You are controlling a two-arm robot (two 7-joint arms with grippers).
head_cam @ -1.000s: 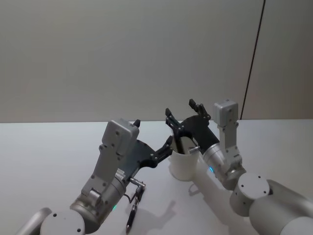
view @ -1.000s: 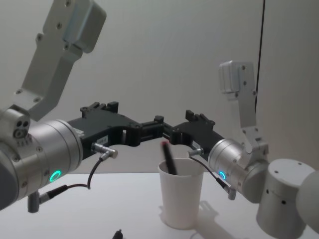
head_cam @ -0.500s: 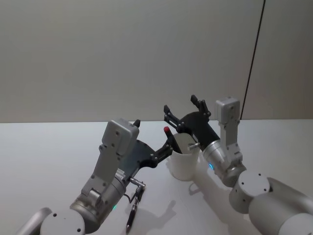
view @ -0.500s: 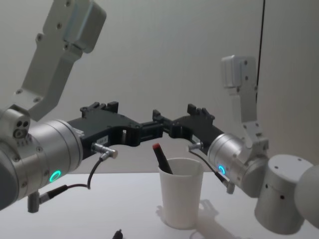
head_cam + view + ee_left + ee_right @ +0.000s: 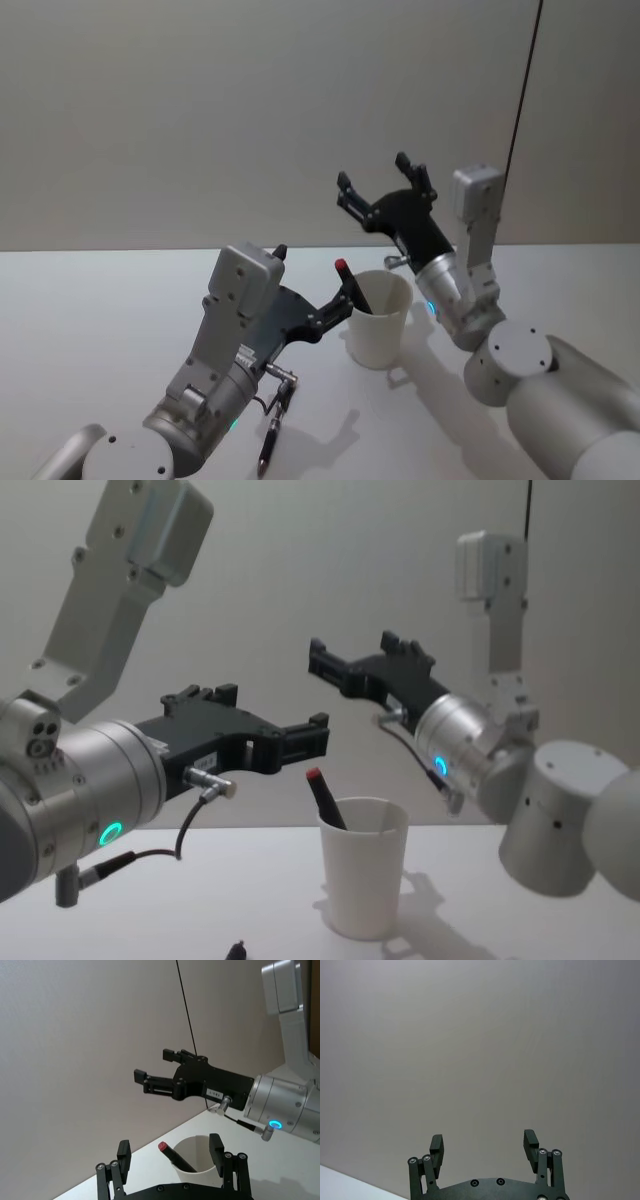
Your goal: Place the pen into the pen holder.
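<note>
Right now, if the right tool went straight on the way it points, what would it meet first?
The way looks free: the open right tool points at the bare wall; how far off is unclear.

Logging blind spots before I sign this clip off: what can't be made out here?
Pen lower half: chest view, hidden by the pen holder wall.
Dark pen-like object on the table: chest view, cut off by the bottom edge.
Pen holder's base: left wrist view, behind the left end effector.
</note>
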